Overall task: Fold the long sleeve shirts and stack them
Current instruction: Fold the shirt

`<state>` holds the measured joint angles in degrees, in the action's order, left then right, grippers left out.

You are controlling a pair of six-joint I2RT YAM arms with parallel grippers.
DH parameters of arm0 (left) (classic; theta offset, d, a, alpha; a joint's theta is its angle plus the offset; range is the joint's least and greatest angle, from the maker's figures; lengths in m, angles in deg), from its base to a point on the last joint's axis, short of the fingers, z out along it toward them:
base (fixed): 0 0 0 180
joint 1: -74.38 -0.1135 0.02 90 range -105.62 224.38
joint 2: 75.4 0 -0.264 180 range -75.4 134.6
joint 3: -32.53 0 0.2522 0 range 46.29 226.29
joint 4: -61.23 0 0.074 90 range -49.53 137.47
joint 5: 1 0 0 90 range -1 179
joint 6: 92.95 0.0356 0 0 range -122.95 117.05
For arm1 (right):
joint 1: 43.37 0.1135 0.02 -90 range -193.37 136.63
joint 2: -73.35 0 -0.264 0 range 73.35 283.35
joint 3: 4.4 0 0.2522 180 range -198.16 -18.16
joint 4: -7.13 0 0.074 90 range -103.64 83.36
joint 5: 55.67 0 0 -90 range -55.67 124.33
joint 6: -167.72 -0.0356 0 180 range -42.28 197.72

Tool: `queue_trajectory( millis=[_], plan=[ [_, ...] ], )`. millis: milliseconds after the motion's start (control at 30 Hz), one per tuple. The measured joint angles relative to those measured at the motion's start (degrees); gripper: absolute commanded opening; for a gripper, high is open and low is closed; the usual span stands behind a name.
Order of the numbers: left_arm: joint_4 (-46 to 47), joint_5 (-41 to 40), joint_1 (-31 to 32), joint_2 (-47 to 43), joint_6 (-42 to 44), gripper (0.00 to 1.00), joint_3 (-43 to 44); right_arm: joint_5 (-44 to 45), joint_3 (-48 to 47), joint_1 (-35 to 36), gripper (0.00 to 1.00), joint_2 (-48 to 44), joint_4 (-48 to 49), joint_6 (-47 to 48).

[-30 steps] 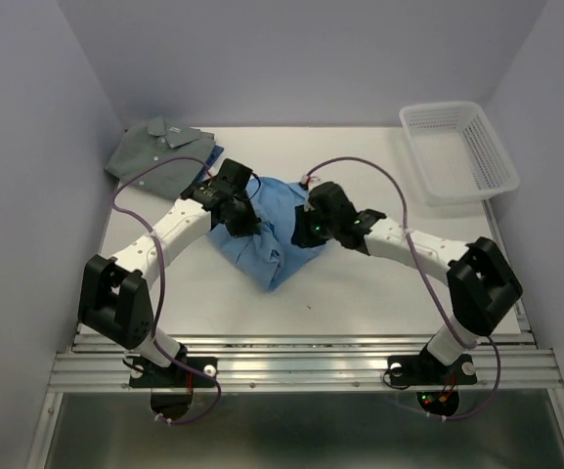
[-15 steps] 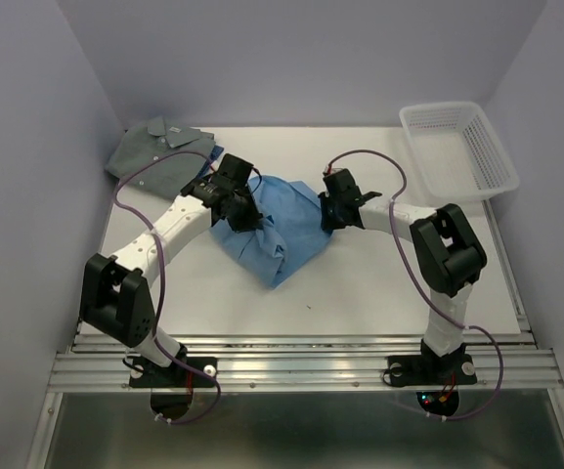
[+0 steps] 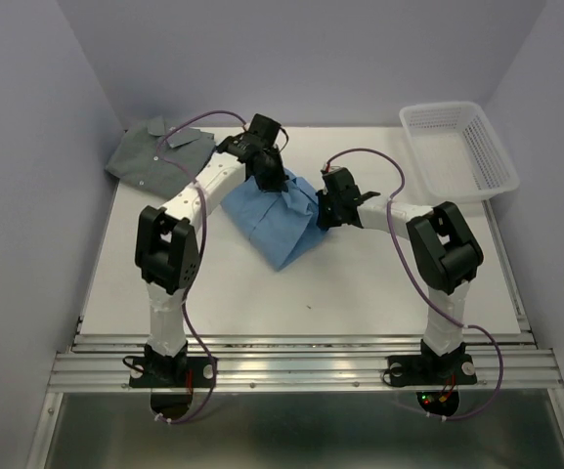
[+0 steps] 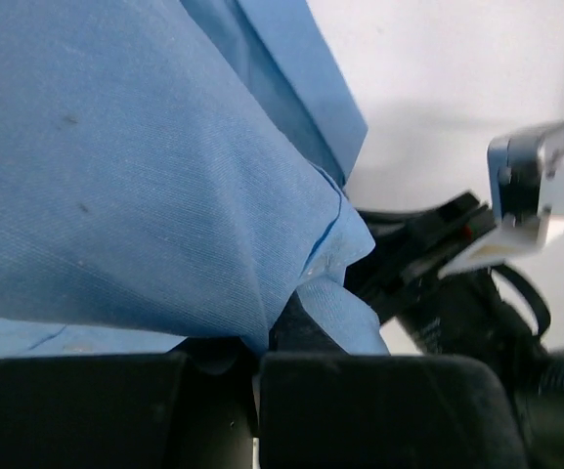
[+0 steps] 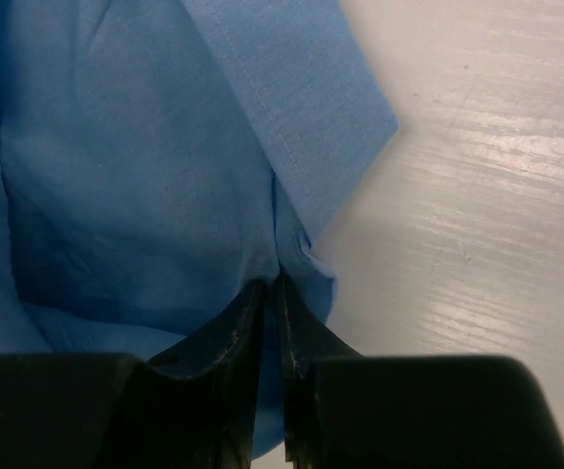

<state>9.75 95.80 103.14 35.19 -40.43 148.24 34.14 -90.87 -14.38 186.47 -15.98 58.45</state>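
A light sky-blue long sleeve shirt point(image 3: 280, 223) lies bunched in the middle of the table, partly folded. My left gripper point(image 3: 270, 186) is at its far edge, shut with blue cloth point(image 4: 145, 166) pinched between its jaws point(image 4: 257, 357). My right gripper point(image 3: 324, 215) is at the shirt's right edge, and its narrow fingers point(image 5: 280, 288) are shut on a fold of the same cloth point(image 5: 135, 166). In the left wrist view the right gripper point(image 4: 457, 259) shows just beyond the cloth. A folded grey-green shirt point(image 3: 154, 156) with its collar up rests at the far left corner.
A white plastic mesh basket point(image 3: 457, 149) stands at the far right corner. White tabletop point(image 3: 379, 283) lies bare in front of the blue shirt and to its right point(image 5: 487, 195). Purple-grey walls close in the left, right and back.
My left arm has swung from the shirt's left side to its far edge, carrying cloth with it. The shirt has shifted and narrowed. The right gripper has stayed at the right edge.
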Motion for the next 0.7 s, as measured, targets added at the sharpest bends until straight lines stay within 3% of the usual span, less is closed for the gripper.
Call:
queue_trajectory(
  millis=[200, 333, 367, 433, 500, 533, 567, 633, 700],
  plan=[
    [-3.5, 0.9, 0.4, 15.5, 2.8, 0.02, 16.1, -0.3, 0.5, -0.1, 0.17, -0.2, 0.8, -0.4],
    [-5.2, 1.2, 0.4, 20.8, 3.7, 0.29, 19.8, 1.2, 1.8, -0.1, 0.25, -1.8, -0.2, -1.1],
    [-5.5, 1.2, 0.5, 21.5, 3.9, 0.42, 20.1, 1.6, 2.4, -0.1, 0.29, -2.8, -1.3, -1.3],
    [-5.7, 1.9, 0.5, 22.6, 4.3, 0.6, 20.5, 4.3, 3.4, -0.1, 0.4, -6.5, -3.9, -2.0],
    [-5.8, 2.6, 0.5, 22.7, 4.7, 0.67, 20.5, 6.7, 3.8, 0.0, 0.58, -10.9, -6.2, -2.6],
    [-5.7, 3.4, 0.7, 22.6, 4.9, 0.71, 20.5, 8.3, 3.9, 0.0, 0.62, -13.9, -7.0, -2.9],
    [-5.2, 4.0, 0.8, 22.4, 5.0, 0.98, 20.5, 9.3, 3.9, 0.0, 0.78, -17.0, -7.3, -2.9],
    [-4.7, 4.5, 1.0, 22.1, 5.6, 0.99, 20.5, 11.1, 4.0, 0.0, 0.84, -23.1, -7.2, -3.0],
    [-4.3, 4.7, 1.5, 21.2, 6.1, 0.99, 20.5, 12.1, 4.0, 0.0, 0.96, -29.3, -6.9, -2.4]
  ],
)
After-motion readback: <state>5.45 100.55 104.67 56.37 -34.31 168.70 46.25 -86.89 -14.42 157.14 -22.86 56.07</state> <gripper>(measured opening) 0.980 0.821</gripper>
